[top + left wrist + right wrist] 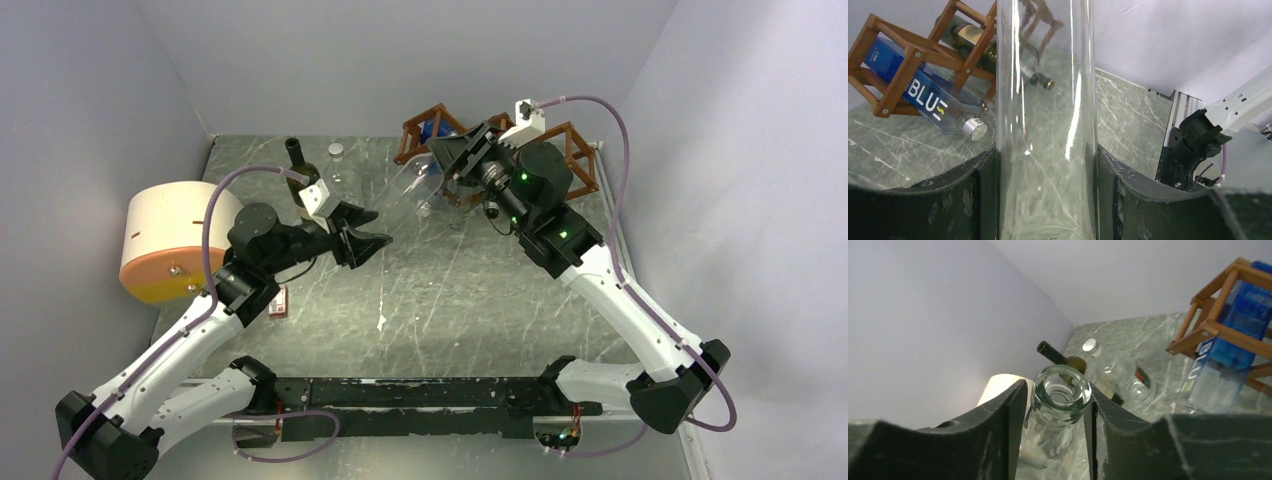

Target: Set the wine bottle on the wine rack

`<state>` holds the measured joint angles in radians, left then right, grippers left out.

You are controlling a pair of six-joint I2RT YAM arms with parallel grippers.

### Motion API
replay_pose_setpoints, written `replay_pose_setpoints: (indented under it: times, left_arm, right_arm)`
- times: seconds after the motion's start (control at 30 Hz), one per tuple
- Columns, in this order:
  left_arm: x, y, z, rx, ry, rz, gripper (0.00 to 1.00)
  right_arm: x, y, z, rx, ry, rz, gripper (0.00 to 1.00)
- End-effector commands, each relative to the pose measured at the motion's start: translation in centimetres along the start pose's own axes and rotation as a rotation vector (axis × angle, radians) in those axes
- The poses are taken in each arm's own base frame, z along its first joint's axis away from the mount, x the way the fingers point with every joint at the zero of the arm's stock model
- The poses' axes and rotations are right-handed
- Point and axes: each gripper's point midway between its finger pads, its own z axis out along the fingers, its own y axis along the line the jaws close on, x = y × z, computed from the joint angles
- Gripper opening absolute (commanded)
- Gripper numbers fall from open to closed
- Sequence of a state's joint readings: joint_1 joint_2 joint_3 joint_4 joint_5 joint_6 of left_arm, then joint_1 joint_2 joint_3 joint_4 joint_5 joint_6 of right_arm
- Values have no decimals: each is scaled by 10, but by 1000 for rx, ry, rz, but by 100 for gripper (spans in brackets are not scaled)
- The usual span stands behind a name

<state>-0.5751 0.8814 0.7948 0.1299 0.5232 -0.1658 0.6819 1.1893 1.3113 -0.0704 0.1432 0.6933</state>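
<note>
A clear glass wine bottle (pixel 412 188) hangs above the table between my two grippers. My left gripper (pixel 368 228) is shut on its wide body (pixel 1048 125), with a finger pressed on each side. My right gripper (pixel 452 160) is shut on its neck, just below the open mouth (pixel 1060 395). The reddish-brown wooden wine rack (pixel 572 150) stands at the back right, behind my right gripper. It also shows in the left wrist view (pixel 903 65) and the right wrist view (pixel 1210 327). It holds a blue bottle (pixel 923 92) and a dark bottle (pixel 983 42).
A dark green bottle (pixel 297 165) and a clear bottle with a white cap stand at the back left. A white and orange cylinder (pixel 170 240) sits at the left wall. A small red item (pixel 278 300) lies by my left arm.
</note>
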Motion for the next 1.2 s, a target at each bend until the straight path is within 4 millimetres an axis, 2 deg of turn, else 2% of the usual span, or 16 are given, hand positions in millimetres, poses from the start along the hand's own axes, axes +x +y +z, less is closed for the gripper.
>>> replay_pose_setpoints:
  times: [0.0,0.13,0.2,0.33,0.47,0.63,0.9,1.17]
  left_arm:
    - [-45,-16,3,89,-157,158,22]
    - [-40,-12,9,84,-152,135,25]
    - [-34,-5,12,52,-136,76,34]
    - [-13,10,20,-17,-91,-73,70]
    - [15,10,25,9,-68,-152,81]
    - [42,14,34,48,-37,-106,81]
    - [47,14,55,146,-72,141,78]
    - [48,20,87,139,-45,197,77]
  right_arm:
    - [-1,10,-5,-87,28,14,40]
    - [-5,18,-10,-150,18,29,13]
    - [-10,22,-12,-170,5,11,0]
    - [-19,27,-15,-201,-33,-53,0]
    - [-26,37,-22,-262,-63,-152,0]
    - [-28,43,-26,-283,-38,-208,0]
    - [-11,38,-25,-288,17,-175,0]
    - [-1,35,-25,-300,38,-147,0]
